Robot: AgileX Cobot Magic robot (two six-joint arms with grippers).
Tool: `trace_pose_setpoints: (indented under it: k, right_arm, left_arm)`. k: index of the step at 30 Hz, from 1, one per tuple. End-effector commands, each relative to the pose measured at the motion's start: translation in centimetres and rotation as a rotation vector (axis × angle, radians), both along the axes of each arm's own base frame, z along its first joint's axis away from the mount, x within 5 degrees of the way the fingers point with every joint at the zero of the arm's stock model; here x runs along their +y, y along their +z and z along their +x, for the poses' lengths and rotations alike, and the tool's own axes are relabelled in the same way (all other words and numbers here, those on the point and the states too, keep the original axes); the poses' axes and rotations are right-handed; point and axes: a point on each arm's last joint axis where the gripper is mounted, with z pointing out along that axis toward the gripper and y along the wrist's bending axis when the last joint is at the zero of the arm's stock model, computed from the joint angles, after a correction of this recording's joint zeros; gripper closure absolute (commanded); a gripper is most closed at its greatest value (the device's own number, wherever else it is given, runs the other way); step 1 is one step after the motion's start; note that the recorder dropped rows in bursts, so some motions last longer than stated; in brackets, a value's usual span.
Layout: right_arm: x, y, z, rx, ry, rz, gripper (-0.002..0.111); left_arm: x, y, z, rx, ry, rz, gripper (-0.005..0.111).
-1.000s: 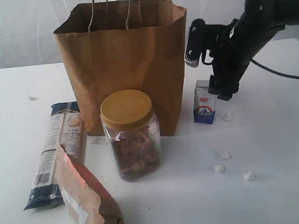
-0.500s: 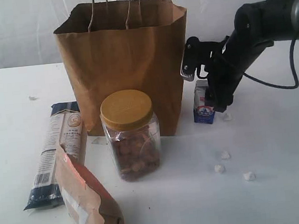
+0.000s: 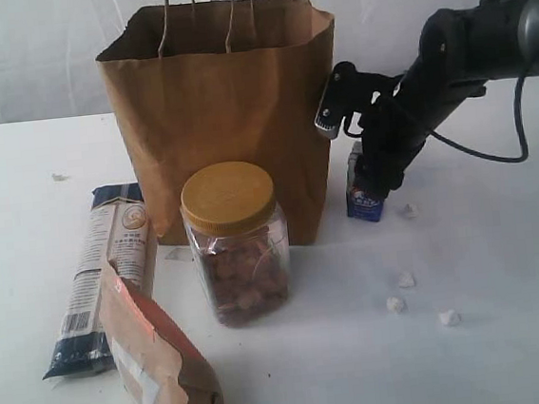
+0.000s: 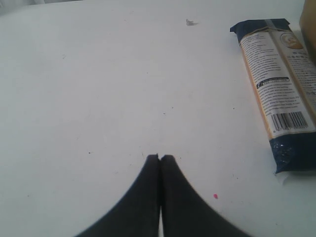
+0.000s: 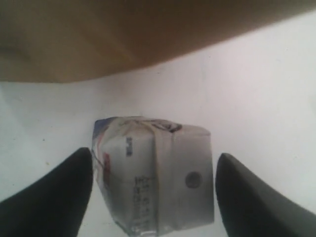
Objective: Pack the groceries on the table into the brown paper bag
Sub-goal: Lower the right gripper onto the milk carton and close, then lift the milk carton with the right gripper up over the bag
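Observation:
The small white-blue carton (image 3: 362, 200) stands on the table (image 3: 503, 246) just right of the brown paper bag (image 3: 223, 111). My right gripper (image 3: 377, 165) is down over it and open; in the right wrist view the carton (image 5: 158, 173) lies between the two spread fingers of the right gripper (image 5: 154, 160), with a gap on each side. The left gripper (image 4: 159, 157) is shut on nothing, high over bare table beside the pasta packet (image 4: 279, 89). The jar (image 3: 237, 243), pasta packet (image 3: 104, 266) and pouch (image 3: 161, 365) sit in front of the bag. The yellow bottle and tin can are out of view.
White crumbs (image 3: 396, 302) lie scattered on the table right of the jar, one (image 3: 409, 210) close to the carton. The bag's wall (image 5: 123, 34) rises just left of the carton. A black cable (image 3: 494, 156) hangs from the right arm.
My right gripper has come down and leftward toward the bag until its open fingers straddle the carton. The carton looks nudged slightly left. The other groceries have not moved.

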Motion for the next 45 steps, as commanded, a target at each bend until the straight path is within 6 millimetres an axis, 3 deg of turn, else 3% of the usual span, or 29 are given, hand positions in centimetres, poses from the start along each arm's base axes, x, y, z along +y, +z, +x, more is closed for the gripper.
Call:
trace_pose_setpoints:
  k: [1,4,9,16,27,37,45]
  right_arm:
    - [0.1,0.0,-0.1,0.036,-0.090,0.058,0.058]
    - [0.1,0.0,-0.1,0.054,-0.134,0.081,0.070]
    - [0.0,-0.2,-0.5,0.107,-0.172,0.087,0.080]
    - [-0.2,0.8,-1.3,0.145,-0.162,0.071,0.080]
    - [-0.7,6.3,-3.1,0.093,-0.336,0.214,0.080]
    - [-1.5,6.7,-6.7,0.434,-0.521,0.158,0.080]
    - [-2.0,9.0,-9.0,0.505,-0.585,0.164,0.082]
  left_arm:
    - [0.0,0.0,0.0,-0.004,-0.003,-0.005,0.107]
    - [0.0,0.0,0.0,-0.004,-0.003,-0.005,0.107]
    - [0.0,0.0,0.0,-0.004,-0.003,-0.005,0.107]
    - [0.0,0.0,0.0,-0.004,-0.003,-0.005,0.107]
    - [0.0,0.0,0.0,-0.004,-0.003,-0.005,0.107]
    - [0.0,0.0,0.0,-0.004,-0.003,-0.005,0.107]
    - [0.0,0.0,0.0,-0.004,-0.003,-0.005,0.107]
